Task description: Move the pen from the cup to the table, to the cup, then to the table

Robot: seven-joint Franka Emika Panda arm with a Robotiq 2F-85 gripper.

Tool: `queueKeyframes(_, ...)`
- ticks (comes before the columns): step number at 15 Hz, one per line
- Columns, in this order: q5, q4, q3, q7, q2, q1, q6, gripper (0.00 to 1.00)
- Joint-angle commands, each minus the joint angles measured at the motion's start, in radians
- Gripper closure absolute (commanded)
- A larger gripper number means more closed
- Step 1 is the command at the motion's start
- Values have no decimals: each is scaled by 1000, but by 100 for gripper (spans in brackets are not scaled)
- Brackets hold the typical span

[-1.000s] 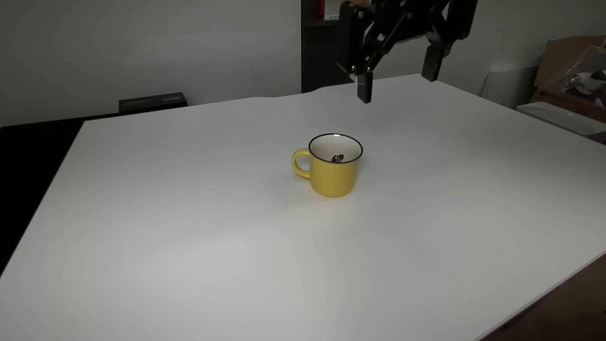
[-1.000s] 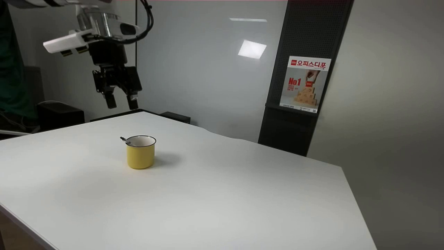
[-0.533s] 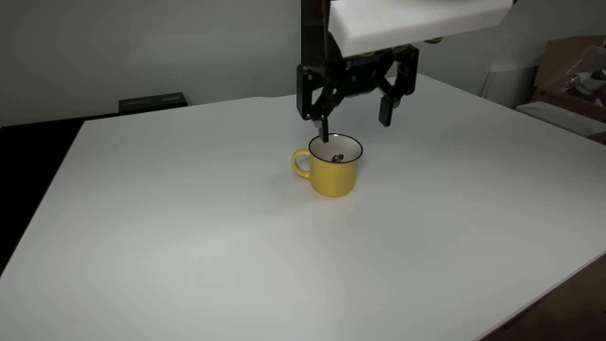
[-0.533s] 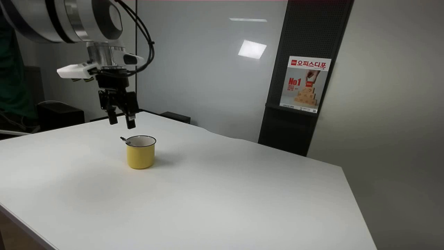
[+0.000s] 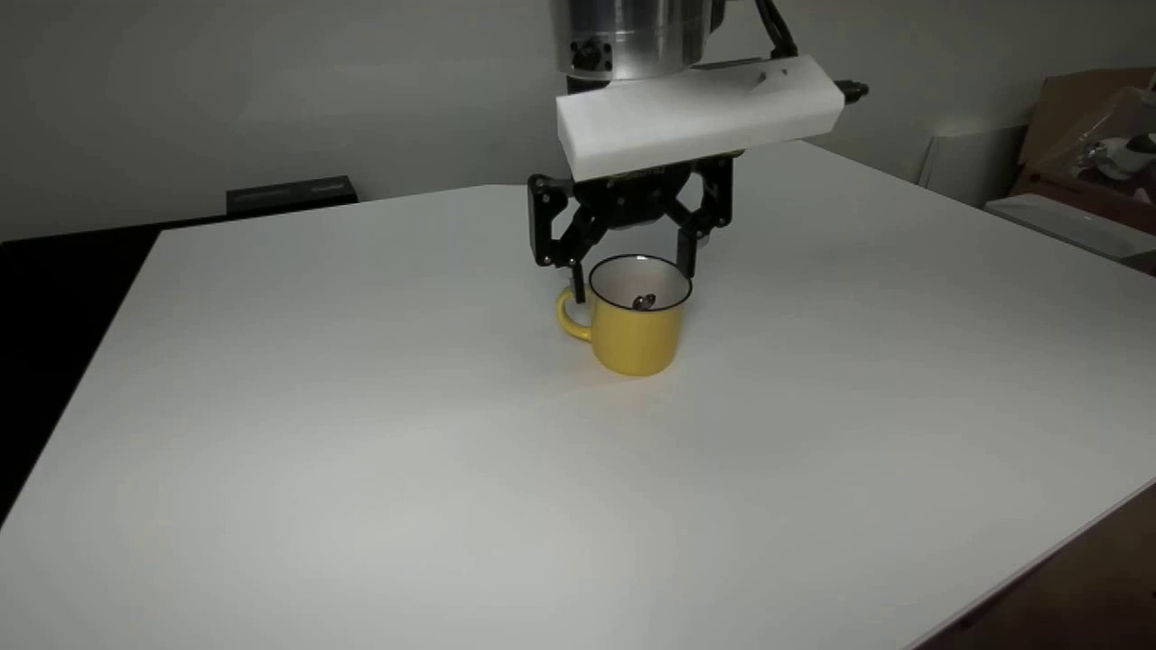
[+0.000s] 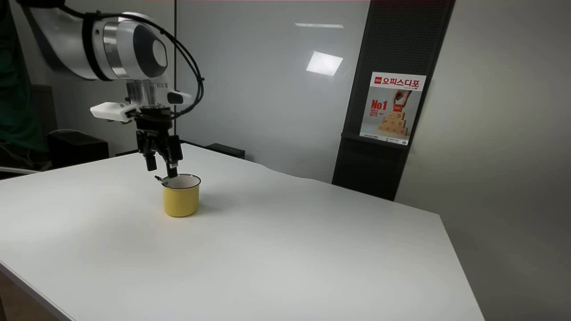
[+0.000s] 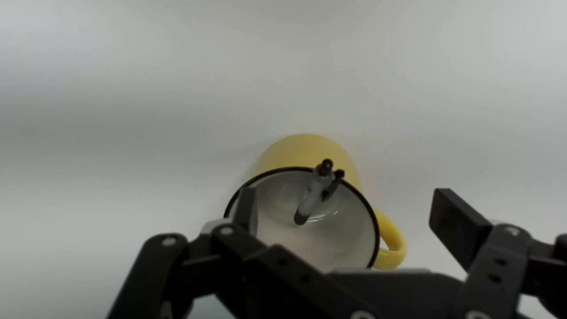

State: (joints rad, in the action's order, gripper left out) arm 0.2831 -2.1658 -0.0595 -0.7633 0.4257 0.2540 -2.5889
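Observation:
The yellow cup stands upright on the white table; it also shows in an exterior view and the wrist view. The pen, pale in the barrel with dark ends, leans inside the cup, its upper end at the rim. Only its top shows in both exterior views. My gripper is open and empty, pointing down just above and behind the cup in that view. In the wrist view one finger overlaps the cup's left rim and the other is beyond the handle, with the pen between them.
The table's near edge runs along the lower left in an exterior view. A dark box is behind the far edge. A cardboard box and a white tray-like thing are beyond the right edge.
My gripper has come down and across toward the cup, from high above the table to just over the rim. It has stayed open. The cup and pen have not moved.

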Motion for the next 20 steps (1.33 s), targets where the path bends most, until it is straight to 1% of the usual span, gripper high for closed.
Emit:
queueKeyframes(1,-60,19,21,14,7,28,7,0)
queueKeyframes(3,-81,11,26,15,-1,33,3,0)
queueKeyframes(4,-89,8,31,7,-3,35,2,25)
queueKeyframes(5,-101,6,34,2,-4,35,-2,25)
queueKeyframes(6,-109,6,38,-1,-5,35,-4,31)
queueKeyframes(7,-119,4,42,-5,-5,35,-6,40)
queueKeyframes(9,-141,0,45,-5,-9,32,-3,55)
queueKeyframes(11,-169,-8,42,4,-19,25,0,67)
queueKeyframes(15,-216,-37,36,14,-57,19,15,95)
queueKeyframes(16,-222,-46,38,11,-71,20,23,99)
queueKeyframes(17,-223,-56,40,8,-84,21,27,100)
queueKeyframes(18,-225,-66,41,4,-99,21,35,96)
queueKeyframes(20,-225,-86,41,2,-126,17,45,96)
